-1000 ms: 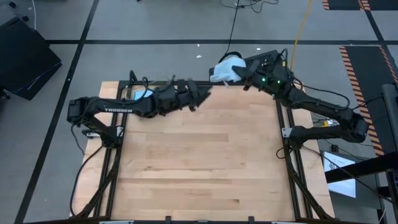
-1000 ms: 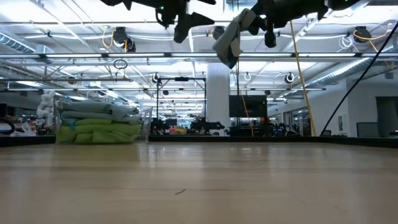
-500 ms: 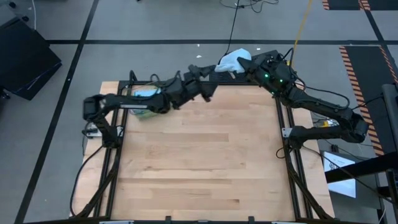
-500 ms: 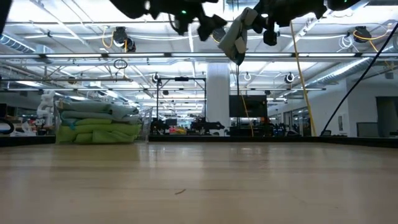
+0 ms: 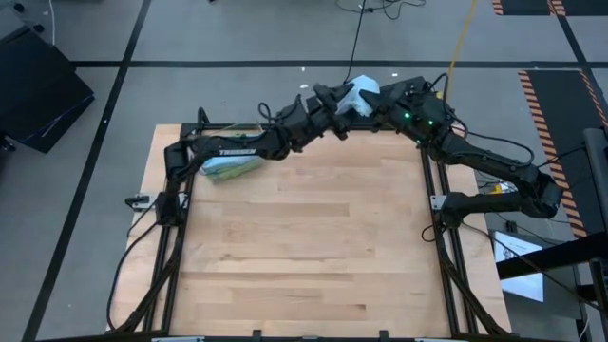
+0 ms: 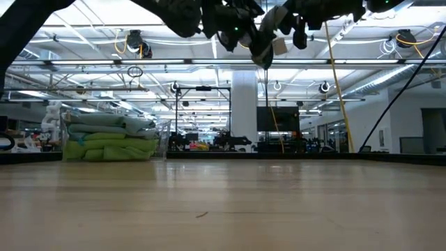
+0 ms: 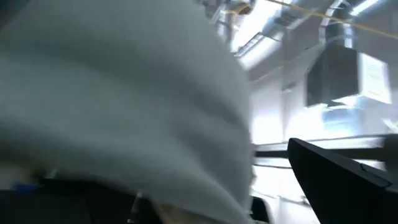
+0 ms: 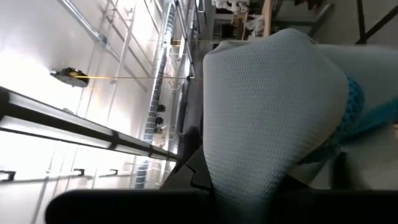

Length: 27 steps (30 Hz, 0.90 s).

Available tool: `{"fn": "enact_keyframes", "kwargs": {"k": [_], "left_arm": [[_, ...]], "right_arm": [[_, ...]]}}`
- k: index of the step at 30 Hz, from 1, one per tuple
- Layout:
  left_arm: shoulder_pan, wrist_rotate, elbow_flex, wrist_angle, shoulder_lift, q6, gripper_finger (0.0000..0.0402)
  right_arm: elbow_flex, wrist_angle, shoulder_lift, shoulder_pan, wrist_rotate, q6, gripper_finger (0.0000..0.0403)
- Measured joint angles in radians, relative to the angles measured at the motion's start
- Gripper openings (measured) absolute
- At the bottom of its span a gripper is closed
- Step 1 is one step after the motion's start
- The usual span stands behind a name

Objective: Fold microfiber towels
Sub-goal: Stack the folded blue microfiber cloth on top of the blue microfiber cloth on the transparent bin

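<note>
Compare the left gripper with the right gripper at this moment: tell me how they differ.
The left gripper is open and grips nothing, reaching up to the light blue towel; the right gripper is shut on that towel, which hangs from it. The left arm stretches across from the towel stack; the right comes from the other side. Both are raised high over the table's far edge.

My table [image 5: 304, 237] is a pale wooden butcher-block top in a dark metal frame. At its far left corner sits a clear bin [image 6: 111, 137] holding stacked towels [image 6: 104, 148], blue above green. The other boards lie bare.
</note>
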<state>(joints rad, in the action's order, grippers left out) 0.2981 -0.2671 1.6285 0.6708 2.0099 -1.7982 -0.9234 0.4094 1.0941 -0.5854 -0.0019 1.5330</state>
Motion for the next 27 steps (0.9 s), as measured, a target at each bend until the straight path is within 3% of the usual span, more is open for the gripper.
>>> {"fn": "enact_keyframes", "kwargs": {"k": [9,14,22,27], "left_arm": [[-0.019,0.026,0.019,0.018,0.007,-0.030,0.0390],[-0.019,-0.022,0.019,-0.115,0.008,-0.031,0.0390],[-0.013,-0.128,0.019,-0.075,0.007,0.024,0.0390],[0.004,-0.135,0.019,-0.074,0.007,0.060,0.0390]], "right_arm": [[0.000,0.059,-0.001,-0.043,0.027,0.028,0.0021],[0.000,0.063,-0.001,-0.038,-0.001,0.075,0.0021],[0.000,0.069,0.000,-0.027,-0.006,0.122,0.0021],[0.000,0.069,0.002,-0.021,-0.055,0.150,0.0021]]}}
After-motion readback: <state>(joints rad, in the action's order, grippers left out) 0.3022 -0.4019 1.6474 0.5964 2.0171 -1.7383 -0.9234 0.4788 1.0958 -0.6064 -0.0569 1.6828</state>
